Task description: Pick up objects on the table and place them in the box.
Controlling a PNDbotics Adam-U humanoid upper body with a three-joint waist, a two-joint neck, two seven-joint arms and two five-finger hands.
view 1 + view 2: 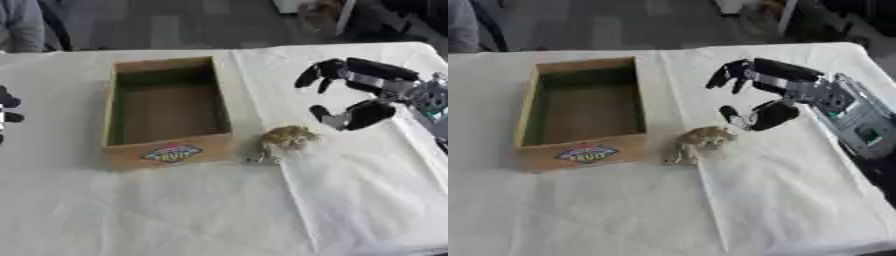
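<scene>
The right hand [765, 95] is hovering released to the right of the box [166, 114], fingers [726, 74] and thumb spread, holding nothing. A small tan object [287, 138] is lying on the worktop [175, 210] beside the box's front right corner. The left hand [7, 116] is showing at the box's far left; I cannot tell its state.

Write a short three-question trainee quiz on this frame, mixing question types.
1. True or false: the box already holds an object.
2. Which hand is nearest the small tan object? A) left hand B) right hand
3. Fill in: the tan object lies on the table just off the box's front ___ corner.

Key: 1. False, the inside shows bare. 2. B, it hovers open just beyond the object, not touching; the left hand barely shows at the view's left edge. 3. right.
</scene>
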